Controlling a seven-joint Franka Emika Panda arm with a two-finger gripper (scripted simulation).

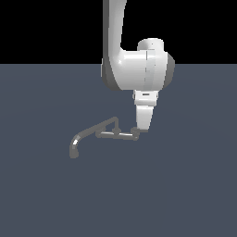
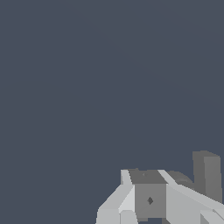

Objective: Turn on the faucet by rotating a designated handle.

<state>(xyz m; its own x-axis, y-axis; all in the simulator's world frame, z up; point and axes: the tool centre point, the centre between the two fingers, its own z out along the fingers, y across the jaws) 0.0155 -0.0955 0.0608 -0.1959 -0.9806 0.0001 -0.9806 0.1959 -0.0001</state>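
Note:
The small dark grey faucet (image 1: 107, 132) lies on the flat grey floor in the exterior view. Its long curved spout (image 1: 79, 140) runs toward the exterior view's left and bends down. A straight crossbar (image 1: 115, 135) runs toward the right and ends in the short handle (image 1: 134, 135). My gripper (image 1: 141, 130) points down, its tips against that right end, beside the handle. The fingers look pressed together, with nothing between them. In the wrist view the fingers (image 2: 148, 192) sit low in the frame beside a dark grey upright piece (image 2: 206, 175), apparently part of the faucet.
The white arm (image 1: 139, 69) comes down from above the faucet's right end. Plain grey floor (image 1: 185, 185) surrounds the faucet on all sides, with black background beyond the far edge.

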